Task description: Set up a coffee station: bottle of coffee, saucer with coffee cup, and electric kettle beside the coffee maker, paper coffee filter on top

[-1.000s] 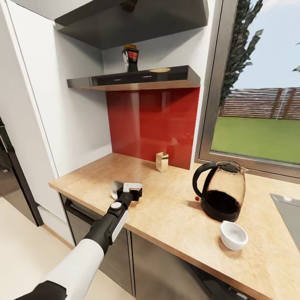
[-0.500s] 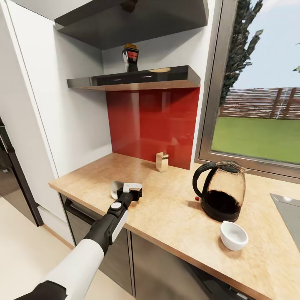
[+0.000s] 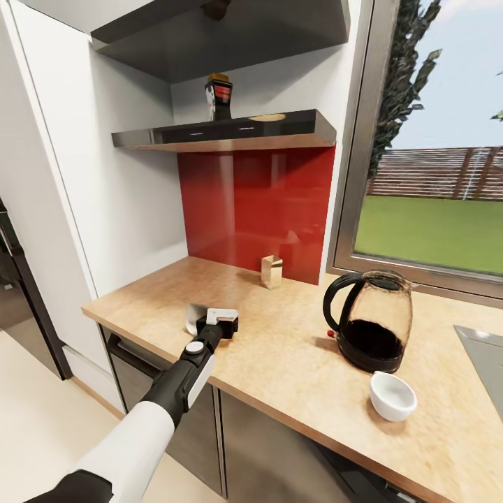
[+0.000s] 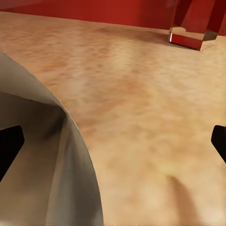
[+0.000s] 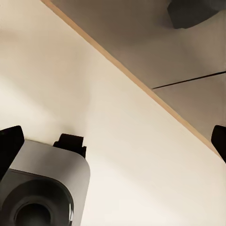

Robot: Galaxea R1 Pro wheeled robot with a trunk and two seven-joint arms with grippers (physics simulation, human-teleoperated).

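Note:
The paper coffee filter, a grey-white cone, lies on the pale wood-look countertop near its left end. My left gripper rests open at it. In the left wrist view the paper coffee filter sits just inside one finger of the left gripper. The bottle of coffee stands on the dark kitchen shelf. The dark glassy electric kettle stands further right, with the white coffee cup in front of it. My right gripper is open over the floor. Coffee maker and saucer are out of view.
A small tan box stands against the red backsplash. The steel sink starts at the right edge, under a window. A white wall panel bounds the counter on the left. Dark cabinets run below.

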